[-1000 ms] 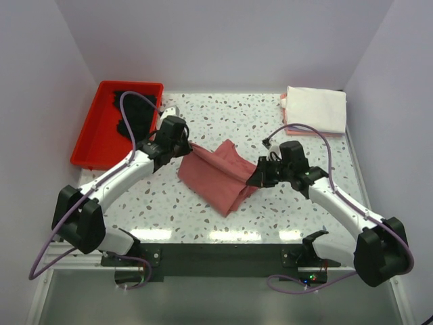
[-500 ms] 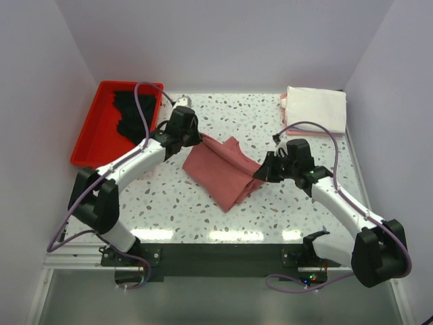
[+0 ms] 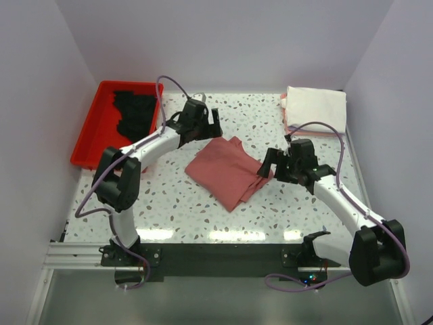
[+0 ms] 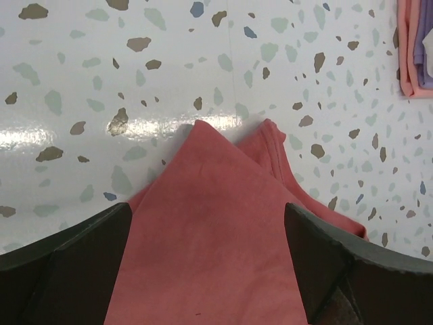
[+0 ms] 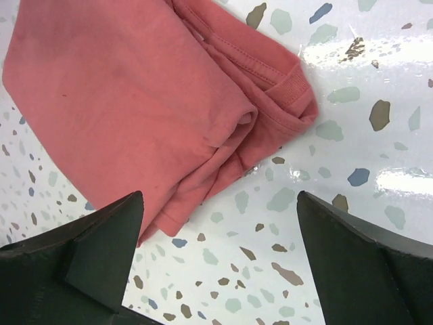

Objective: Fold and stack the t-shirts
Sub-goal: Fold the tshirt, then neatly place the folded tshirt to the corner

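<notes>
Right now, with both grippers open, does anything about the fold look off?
Yes. The dusty-rose shirt lies diagonal to the table edges. Its end near the right gripper is bunched, with seamed edges poking out unevenly. The white stack at the far right corner looks neat.

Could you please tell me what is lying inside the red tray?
A crumpled black t-shirt lies in the red tray; anything beneath it is hidden.
</notes>
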You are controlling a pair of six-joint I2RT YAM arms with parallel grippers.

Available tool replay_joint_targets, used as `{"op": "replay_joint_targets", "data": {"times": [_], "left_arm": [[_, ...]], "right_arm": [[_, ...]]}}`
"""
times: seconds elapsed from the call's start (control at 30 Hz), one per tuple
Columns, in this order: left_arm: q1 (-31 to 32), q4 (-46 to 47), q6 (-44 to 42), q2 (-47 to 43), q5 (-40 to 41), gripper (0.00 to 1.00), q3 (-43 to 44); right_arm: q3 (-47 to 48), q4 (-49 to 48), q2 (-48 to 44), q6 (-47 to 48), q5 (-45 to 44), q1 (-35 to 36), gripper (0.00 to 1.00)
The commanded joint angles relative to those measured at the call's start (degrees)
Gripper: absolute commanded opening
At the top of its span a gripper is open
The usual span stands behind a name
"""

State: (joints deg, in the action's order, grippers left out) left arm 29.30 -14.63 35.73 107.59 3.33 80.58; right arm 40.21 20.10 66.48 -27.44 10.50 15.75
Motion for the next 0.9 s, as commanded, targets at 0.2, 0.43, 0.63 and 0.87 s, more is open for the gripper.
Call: {"op": "replay_joint_targets", "data": {"times": [0.2,0.43,0.63,0.87], "left_arm": [[-0.30,2.41,-3.12,-16.43,4.21,1.00,-8.74],[-0.38,0.83,-0.39,-31.20,13.71,1.00,-19.04],[-0.38,-0.22,0.57,-36.48,15.56,1.00,-22.83],[-0.38,-1.89,1.36,-36.84,16.35,1.00,-24.15]], "right_arm": [[3.48,4.61,-0.82,-2.53,2.06,-0.10,0.99],[-1.00,1.52,0.31,-6.57,1.37,1.39,0.99],[-1.80,-3.12,3.21,-8.50,-2.59,2.97,0.99],[0.22,-6.21,10.68,-12.54,-9.35,6.92,0.97]]}}
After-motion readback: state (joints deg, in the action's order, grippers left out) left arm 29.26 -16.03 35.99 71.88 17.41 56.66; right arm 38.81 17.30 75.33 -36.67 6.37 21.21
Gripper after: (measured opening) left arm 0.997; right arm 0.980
